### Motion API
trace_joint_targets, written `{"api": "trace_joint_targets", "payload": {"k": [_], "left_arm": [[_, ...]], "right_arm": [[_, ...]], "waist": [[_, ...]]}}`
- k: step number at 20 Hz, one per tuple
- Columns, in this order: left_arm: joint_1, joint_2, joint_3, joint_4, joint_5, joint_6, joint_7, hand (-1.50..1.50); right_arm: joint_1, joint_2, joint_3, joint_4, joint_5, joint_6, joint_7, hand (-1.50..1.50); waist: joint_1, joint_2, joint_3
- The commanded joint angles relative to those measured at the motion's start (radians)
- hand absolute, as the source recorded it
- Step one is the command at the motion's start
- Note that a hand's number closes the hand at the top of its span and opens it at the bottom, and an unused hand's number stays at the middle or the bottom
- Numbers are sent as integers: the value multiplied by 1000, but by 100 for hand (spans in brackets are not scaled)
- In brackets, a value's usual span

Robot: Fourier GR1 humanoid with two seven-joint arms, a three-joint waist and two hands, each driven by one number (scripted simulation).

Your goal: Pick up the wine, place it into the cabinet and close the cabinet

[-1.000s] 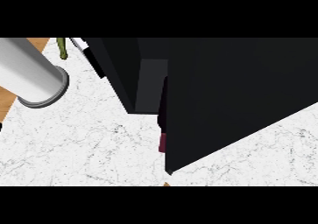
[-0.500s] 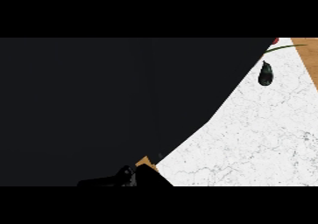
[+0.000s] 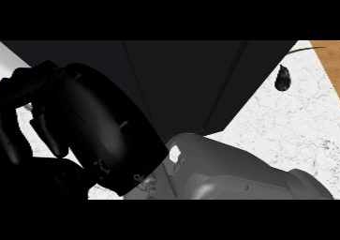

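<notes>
- Cabinet (image 3: 186,79): dark, filling the upper middle of the head view. Its flat panels meet in straight edges that slant down toward the forearm. Whether its door stands open or closed cannot be told from here.
- Right hand (image 3: 103,126): black and very close to the camera, covering most of the view's left side, with its broad back turned toward the cabinet. It overlaps the cabinet's lower left panel. Whether it is spread, pressed together or pinching anything cannot be told, nor whether it touches the cabinet.
- Grey forearm (image 3: 234,173): only 1 shows. It comes in from the lower edge right of centre and runs up and left to the wrist just below the cabinet's lowest corner.
- Wine bottle: cannot be made out anywhere, so its place cannot be told.
- Counter (image 3: 290,131): white marble, showing to the right of the cabinet and in slivers beside the hand at the left.
- Eggplant (image 3: 283,78): dark and glossy, with a short dark tip pointing up. It lies on the counter near the cabinet's right edge, well apart from the hand.
- Wooden strip (image 3: 331,61): borders the counter at the upper right corner.
</notes>
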Motion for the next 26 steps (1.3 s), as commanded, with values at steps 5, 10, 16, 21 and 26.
{"api": "trace_joint_targets", "payload": {"k": [5, 10, 16, 21, 26], "left_arm": [[-17, -47, 20, 32, -39, 0, 10, -150], [-5, -46, 41, -23, -56, 9, 50, -150], [-104, -63, 47, 71, -43, -7, 83, -150], [-93, -76, 22, 58, -76, -8, 73, -150], [-88, -60, 45, 16, -52, 7, 116, -150]], "right_arm": [[-83, -21, -195, 295, -23, 159, -152, 150], [-109, 5, -243, 463, -40, 200, -239, 150], [-86, -10, -257, 573, -27, 239, -360, 150], [-39, -86, -262, 614, -11, 311, -443, 150], [-66, -112, -275, 654, 20, 307, -464, 150]], "waist": [[-17, 0, 1], [-12, -1, 1], [-21, 6, 1], [-20, 10, 1], [-10, 9, 1]]}}
